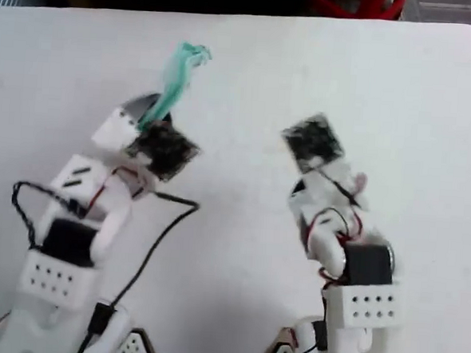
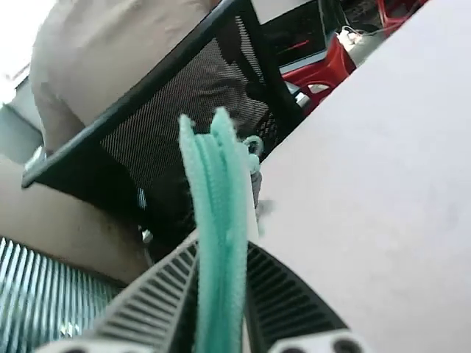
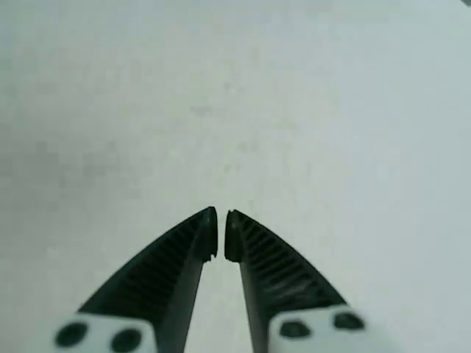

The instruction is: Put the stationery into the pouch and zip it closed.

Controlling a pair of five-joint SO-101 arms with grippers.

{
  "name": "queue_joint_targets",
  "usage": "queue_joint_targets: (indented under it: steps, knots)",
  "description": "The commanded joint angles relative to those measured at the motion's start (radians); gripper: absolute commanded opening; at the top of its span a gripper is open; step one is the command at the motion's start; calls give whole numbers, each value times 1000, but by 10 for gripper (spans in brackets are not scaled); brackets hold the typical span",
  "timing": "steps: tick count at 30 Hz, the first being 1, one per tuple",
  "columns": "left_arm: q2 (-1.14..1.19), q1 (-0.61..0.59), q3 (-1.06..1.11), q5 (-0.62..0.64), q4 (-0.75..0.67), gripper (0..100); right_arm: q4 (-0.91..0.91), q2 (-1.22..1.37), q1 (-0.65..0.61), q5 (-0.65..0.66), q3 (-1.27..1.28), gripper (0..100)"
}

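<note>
The task's thing in hand is a teal, fuzzy-edged pouch, standing up out of the left gripper [image 1: 147, 117] in the upper left of the high view. In the left wrist view the same teal pouch [image 2: 217, 213] runs up the middle of the frame, pinched between the ribbed black jaws of the left gripper [image 2: 221, 254], which are closed tight against it. This is the pouch seen edge-on.

The pouch appears lifted off the white table [image 1: 250, 73], with its free end pointing toward the far edge. A black mesh chair back [image 2: 184, 125] sits beyond that edge.

The right arm [image 1: 330, 206] is at centre right of the high view. The right gripper [image 3: 221, 224] hangs over bare table, its jaws drawn almost together with a thin slit between the tips and nothing held.

As a judgement, the task looks far from finished: one item is merely gripped, while filling the pouch and zipping it remain ahead.
</note>
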Motion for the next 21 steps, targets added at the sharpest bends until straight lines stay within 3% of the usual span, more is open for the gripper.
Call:
queue_joint_targets:
  steps: [1, 5, 10, 16, 21]
  knots:
    - [87, 81, -104, -98, -81, 23, -217, -87, 202, -172, 184, 18]
    - [242, 174, -89, -120, -216, 24, -354, -97, 277, -238, 305, 19]
    - [527, 196, -98, -362, -397, 24, -380, -97, 289, -239, 350, 19]
    - [760, 199, -98, -433, -615, 24, -467, -97, 286, -239, 404, 19]
    - [857, 199, -35, -468, -651, 24, -472, -97, 286, -238, 405, 19]
